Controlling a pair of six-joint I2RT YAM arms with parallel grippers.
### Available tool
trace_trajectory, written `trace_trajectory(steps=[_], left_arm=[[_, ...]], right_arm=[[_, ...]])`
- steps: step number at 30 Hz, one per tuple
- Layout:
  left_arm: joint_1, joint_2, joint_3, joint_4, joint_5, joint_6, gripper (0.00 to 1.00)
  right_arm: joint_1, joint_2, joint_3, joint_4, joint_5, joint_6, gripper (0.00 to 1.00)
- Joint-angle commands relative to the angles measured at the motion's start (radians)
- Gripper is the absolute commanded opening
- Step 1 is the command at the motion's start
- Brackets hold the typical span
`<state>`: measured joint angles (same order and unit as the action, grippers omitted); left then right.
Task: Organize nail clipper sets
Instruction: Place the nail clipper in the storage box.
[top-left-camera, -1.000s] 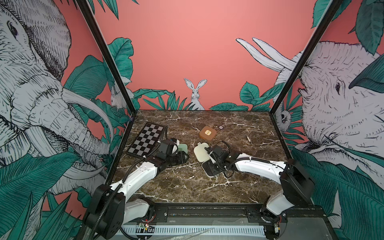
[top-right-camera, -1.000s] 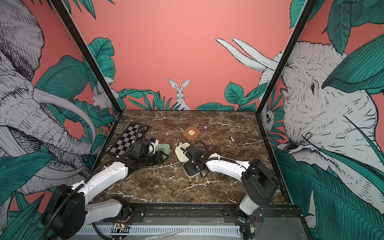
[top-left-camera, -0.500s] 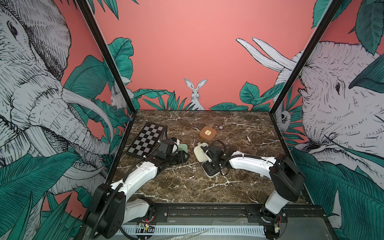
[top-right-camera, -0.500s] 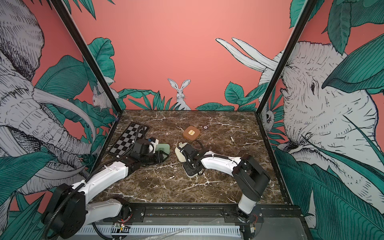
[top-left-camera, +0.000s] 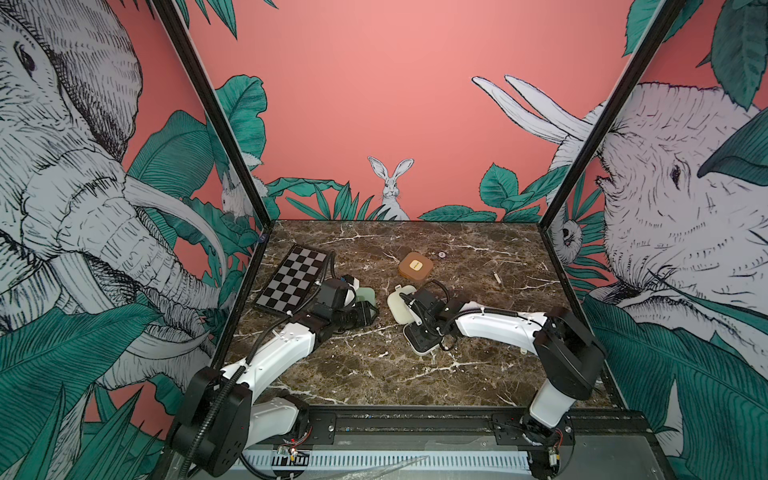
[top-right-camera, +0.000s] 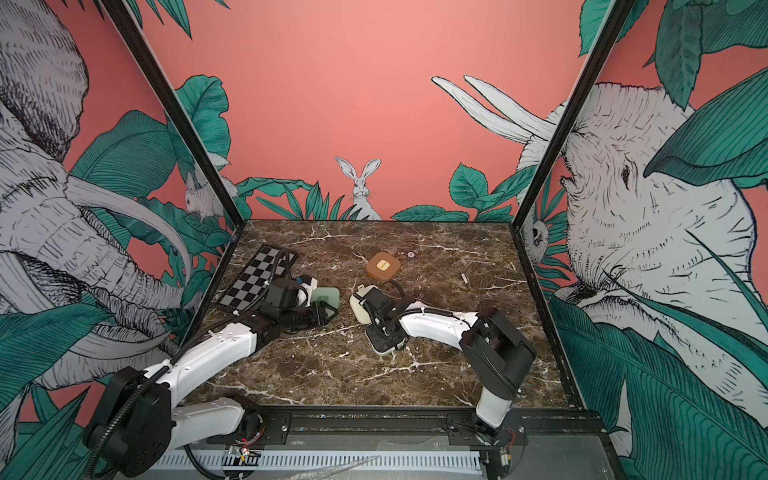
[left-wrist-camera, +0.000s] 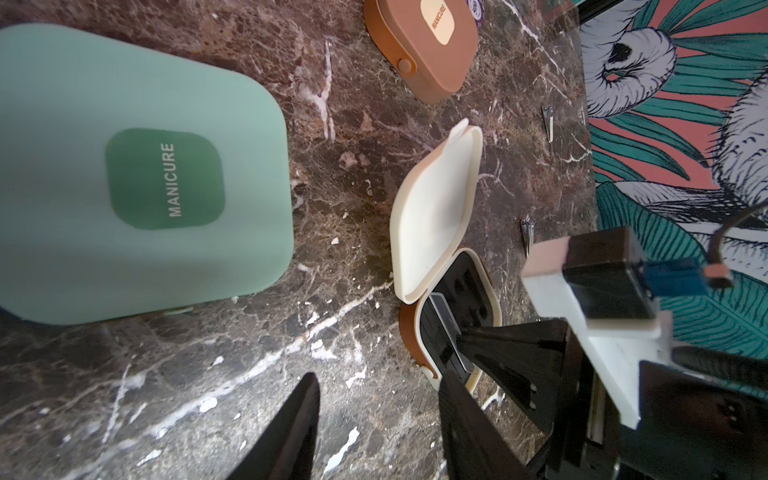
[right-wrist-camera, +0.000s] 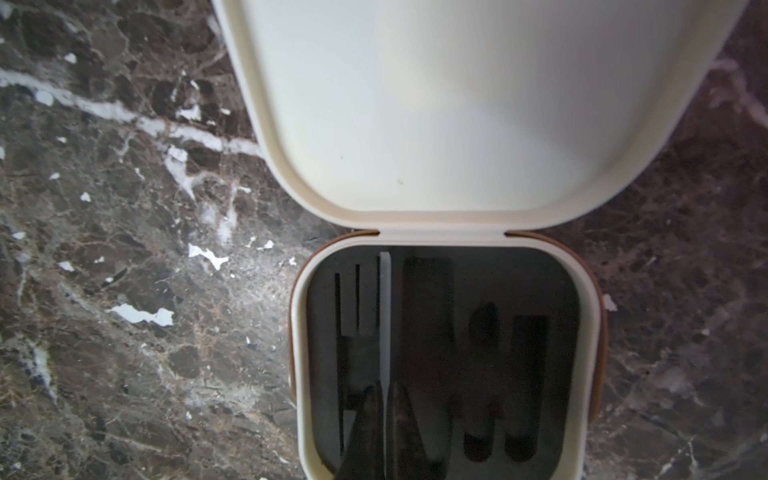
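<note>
Your right gripper (right-wrist-camera: 385, 411) sits low inside the open base of the cream case (top-left-camera: 401, 306), its jaws together on a slim grey tool (right-wrist-camera: 385, 311). The tool's long axis runs straight out from the gripper toward the hinge. It lies parallel to the slots in the black insert (right-wrist-camera: 436, 353) and appears lined up over a narrow one. Judgement: seating it turns on that alignment, and any skew would leave it riding on the insert. The other slots in view, one wide, two short and several thin slits, look empty. The lid (left-wrist-camera: 436, 208) is folded back onto the desk (top-left-camera: 374, 365).

Your left gripper (left-wrist-camera: 378, 428) hovers just above the desk with its jaws partly apart, holding nothing. The mint green case (left-wrist-camera: 145, 174) lies just ahead of it, shut and label up. The brown case (top-left-camera: 415, 266) lies farther back, also shut. The contents of both are hidden.

One loose clipper (left-wrist-camera: 527, 235) lies on the desk near the cream case, on the side away from your left arm. A second loose clipper (left-wrist-camera: 548, 120) lies farther back. Both point roughly front to back. Your right arm is the nearer to both.
</note>
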<state>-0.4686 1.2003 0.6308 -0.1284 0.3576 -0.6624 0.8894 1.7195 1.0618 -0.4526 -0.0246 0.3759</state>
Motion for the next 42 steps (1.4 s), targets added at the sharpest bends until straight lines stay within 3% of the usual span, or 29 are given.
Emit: trace_trajectory(steps=[1,22,33,39,40,42], left_arm=[[-0.002,-0.001,-0.001,0.004,-0.002,-0.005,0.49],[-0.003,0.013,0.016,0.003,-0.004,0.001,0.49],[-0.002,0.009,0.014,-0.002,-0.006,0.002,0.49],[-0.002,0.009,0.029,-0.022,-0.009,0.012,0.49],[-0.002,0.011,0.033,-0.023,-0.009,0.014,0.49],[-0.003,0.016,0.046,-0.026,-0.011,0.018,0.49]], right_arm=[[0.003,0.014,0.002,0.003,-0.005,0.004,0.0],[0.005,0.027,-0.002,-0.097,0.002,0.031,0.0],[0.004,0.171,0.056,-0.13,-0.03,0.041,0.0],[0.003,0.132,0.098,-0.161,-0.008,0.039,0.0],[0.003,0.118,0.116,-0.177,0.002,0.036,0.0],[-0.002,0.088,0.172,-0.211,0.021,0.027,0.18]])
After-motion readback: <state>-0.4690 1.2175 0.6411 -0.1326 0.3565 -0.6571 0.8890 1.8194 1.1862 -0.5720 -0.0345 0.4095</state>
